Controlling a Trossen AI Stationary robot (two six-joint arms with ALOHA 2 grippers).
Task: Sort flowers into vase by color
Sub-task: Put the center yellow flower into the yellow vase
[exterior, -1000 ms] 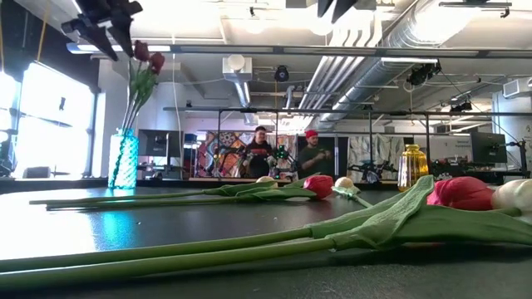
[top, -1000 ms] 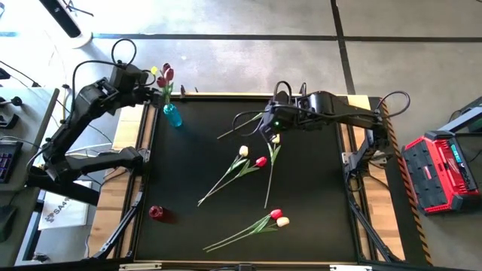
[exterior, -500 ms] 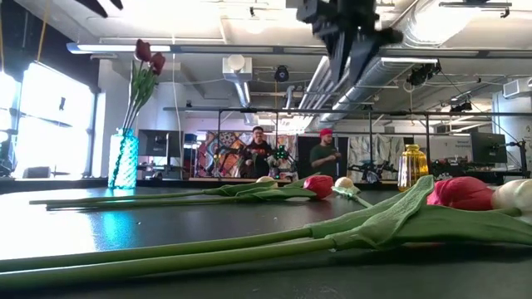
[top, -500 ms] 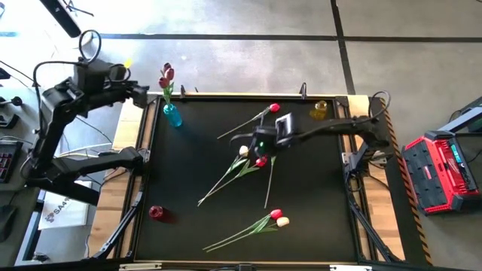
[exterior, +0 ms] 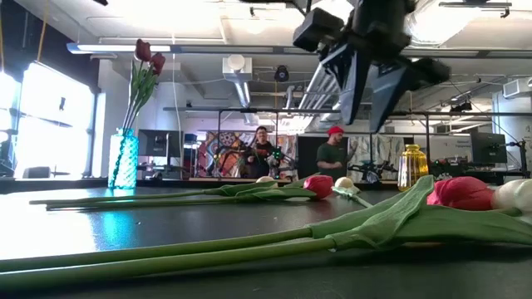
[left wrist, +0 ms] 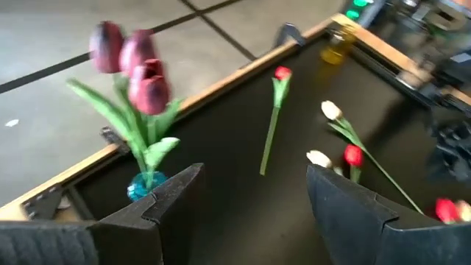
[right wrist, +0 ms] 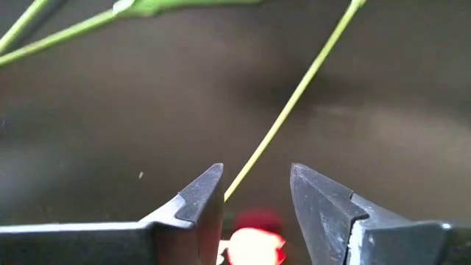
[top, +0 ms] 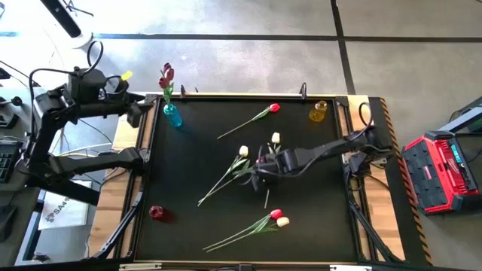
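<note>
Hidden: the right gripper (top: 256, 167) covers part of the red tulip (right wrist: 254, 246).
Fingers: right spread above that tulip, grasping nothing; left gripper (left wrist: 250, 193) released beside the blue vase (top: 172, 115).
Tabletop (top: 196, 143): black, tulips scattered.
Room: two people (exterior: 332, 154) stand behind.

right gripper (right wrist: 254, 202) low over table centre, fingers apart; left gripper (left wrist: 250, 202) open, off table.

My table (top: 188, 181) is black with a wooden rim. Beyond its right side a red case (top: 440, 172) sits on the floor. Past its far edge, two people (exterior: 264, 152) stand in the room under a pale duct (exterior: 239, 79) and ceiling lights.
</note>
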